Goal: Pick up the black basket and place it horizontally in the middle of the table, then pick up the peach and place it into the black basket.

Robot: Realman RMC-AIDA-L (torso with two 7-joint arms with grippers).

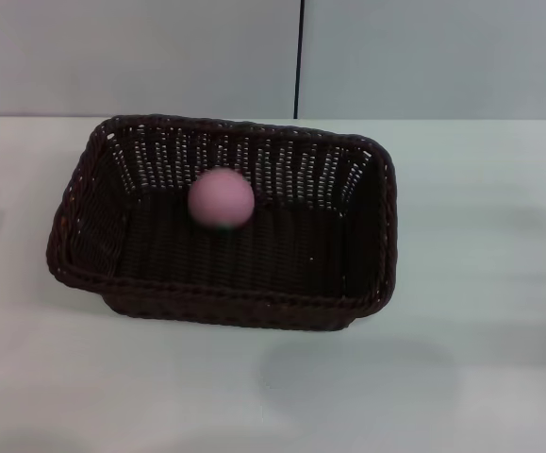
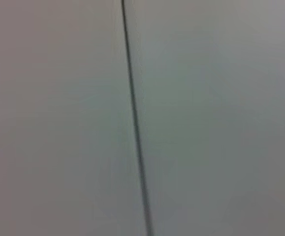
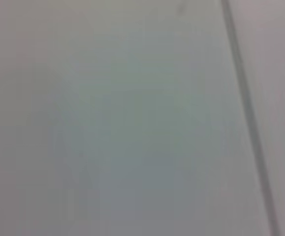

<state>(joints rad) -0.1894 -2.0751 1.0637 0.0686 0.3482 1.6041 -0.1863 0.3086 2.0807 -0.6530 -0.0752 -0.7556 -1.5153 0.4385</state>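
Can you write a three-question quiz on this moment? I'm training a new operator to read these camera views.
1. True or false: the peach is inside the black basket.
2. The basket's long side runs: A) left to right across the table, B) away from the robot.
3. Which grippers show in any view?

Key: 1 true. 2 A. 3 neither; both wrist views show only a pale surface with a dark seam.

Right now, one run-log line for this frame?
black basket: lengthwise, mid-table | peach: inside basket, near far wall | table: white | left gripper: not in view | right gripper: not in view
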